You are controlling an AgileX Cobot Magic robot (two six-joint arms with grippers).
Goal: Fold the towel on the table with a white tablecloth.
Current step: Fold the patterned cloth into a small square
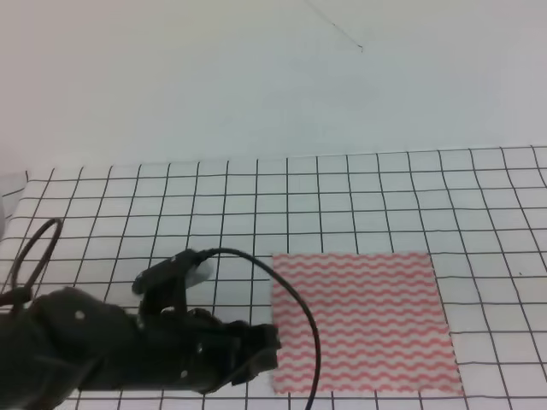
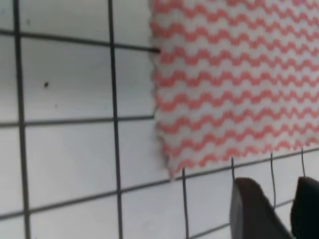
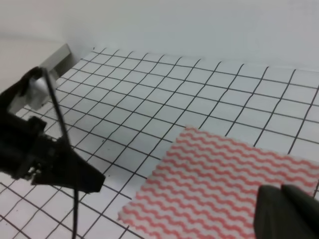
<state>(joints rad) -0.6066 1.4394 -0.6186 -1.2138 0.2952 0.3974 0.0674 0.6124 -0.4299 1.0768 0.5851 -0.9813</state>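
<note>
The towel (image 1: 359,320), red-pink and white with wavy stripes, lies flat and unfolded on the white tablecloth (image 1: 342,184) that covers the table. My left gripper (image 1: 272,348) sits low at the towel's near left corner, just off its edge. In the left wrist view the towel's corner (image 2: 172,172) is up and left of the left gripper (image 2: 275,183); its fingers (image 2: 249,209) stand slightly apart with nothing between them. In the right wrist view my right gripper (image 3: 284,191) hovers above the towel's (image 3: 219,184) right part, its fingers together and empty.
The left arm's black cable (image 1: 295,307) arches over the towel's left edge. A pale wall (image 1: 256,77) rises behind the table's far edge. A grey rail (image 3: 56,56) runs along the table's far left corner.
</note>
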